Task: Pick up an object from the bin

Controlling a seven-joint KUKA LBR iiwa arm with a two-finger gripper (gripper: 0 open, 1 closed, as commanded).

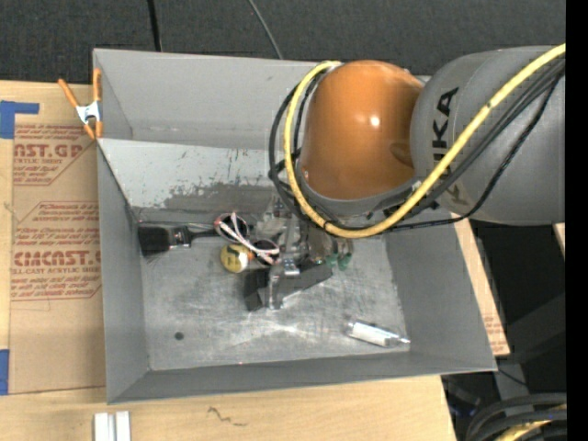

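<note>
In the camera view, the gripper (283, 283) hung low over the middle of the bin (119, 246) floor, under the arm's orange cover (354, 131). Its tip sat just beside a small dark block (251, 294) on the floor to its left. Whether it was spread or closed, or gripping that block, could not be told. Just left and farther back lay a brass-coloured round piece (234, 258) with red and white wires (237, 228). Farther left lay a black handled tool (156, 240). A white tube (377, 334) lay at the near right, well apart.
</note>
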